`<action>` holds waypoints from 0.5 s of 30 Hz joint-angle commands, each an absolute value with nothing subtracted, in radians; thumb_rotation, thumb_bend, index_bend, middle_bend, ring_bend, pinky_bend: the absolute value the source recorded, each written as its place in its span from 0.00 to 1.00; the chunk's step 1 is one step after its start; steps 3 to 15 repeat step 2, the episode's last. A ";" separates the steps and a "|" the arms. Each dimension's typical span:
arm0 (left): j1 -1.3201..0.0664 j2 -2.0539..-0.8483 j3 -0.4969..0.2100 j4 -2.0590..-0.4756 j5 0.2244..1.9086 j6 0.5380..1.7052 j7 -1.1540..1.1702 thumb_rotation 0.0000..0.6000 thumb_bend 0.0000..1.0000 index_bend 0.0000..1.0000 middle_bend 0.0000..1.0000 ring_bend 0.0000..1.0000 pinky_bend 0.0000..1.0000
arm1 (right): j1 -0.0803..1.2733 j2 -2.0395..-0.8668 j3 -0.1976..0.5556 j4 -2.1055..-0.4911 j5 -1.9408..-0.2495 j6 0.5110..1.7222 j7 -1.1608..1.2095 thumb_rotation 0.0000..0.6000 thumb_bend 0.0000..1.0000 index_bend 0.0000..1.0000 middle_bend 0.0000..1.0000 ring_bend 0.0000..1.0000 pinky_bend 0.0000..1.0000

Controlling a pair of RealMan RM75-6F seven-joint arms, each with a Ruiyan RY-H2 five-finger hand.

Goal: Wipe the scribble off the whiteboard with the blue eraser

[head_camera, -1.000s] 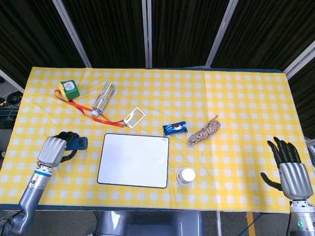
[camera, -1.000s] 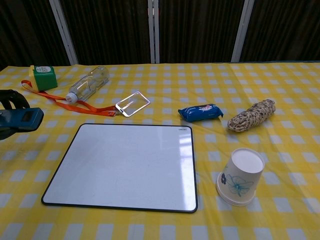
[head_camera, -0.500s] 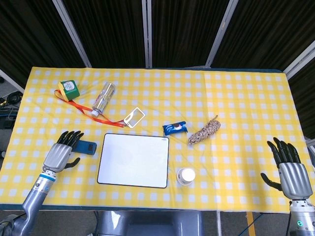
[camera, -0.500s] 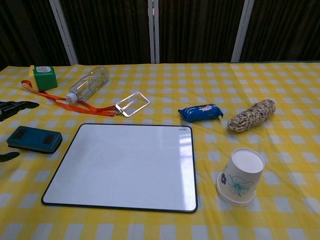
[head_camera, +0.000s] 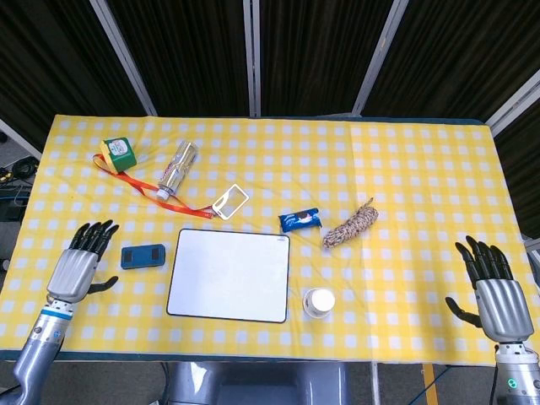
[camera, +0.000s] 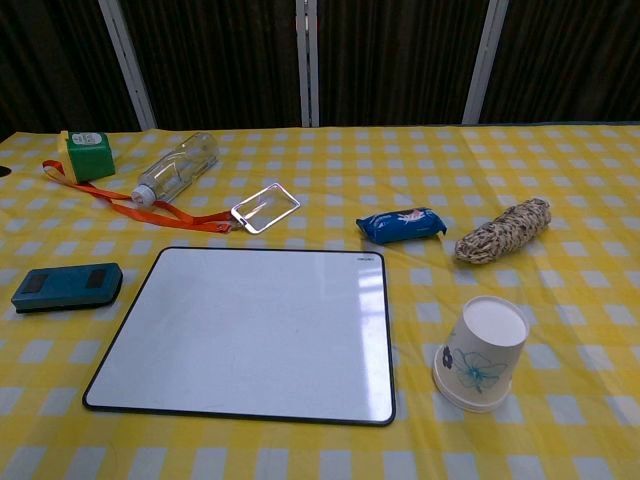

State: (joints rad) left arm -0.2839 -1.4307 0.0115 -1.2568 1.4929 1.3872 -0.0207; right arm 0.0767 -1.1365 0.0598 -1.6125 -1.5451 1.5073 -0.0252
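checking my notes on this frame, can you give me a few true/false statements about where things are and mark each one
1. The blue eraser lies on the tablecloth left of the whiteboard. True.
2. The left hand grips the eraser. False: it is open, apart from it.
3. The paper cup stands upside down. True.
4. A scribble covers the whiteboard. False: its surface looks clean.
5. The right hand holds the rope bundle. False: it is open, far from it.
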 commanded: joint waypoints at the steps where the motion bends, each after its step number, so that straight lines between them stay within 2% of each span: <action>1: -0.229 -1.386 0.011 -1.300 1.496 1.465 0.003 1.00 0.11 0.00 0.00 0.00 0.00 | 0.077 -1.137 0.059 -1.610 -1.549 1.510 -0.024 1.00 0.11 0.05 0.00 0.00 0.00; 15: -0.216 -1.378 0.009 -1.308 1.497 1.488 0.010 1.00 0.10 0.00 0.00 0.00 0.00 | 0.078 -1.138 0.059 -1.609 -1.551 1.510 -0.024 1.00 0.11 0.04 0.00 0.00 0.00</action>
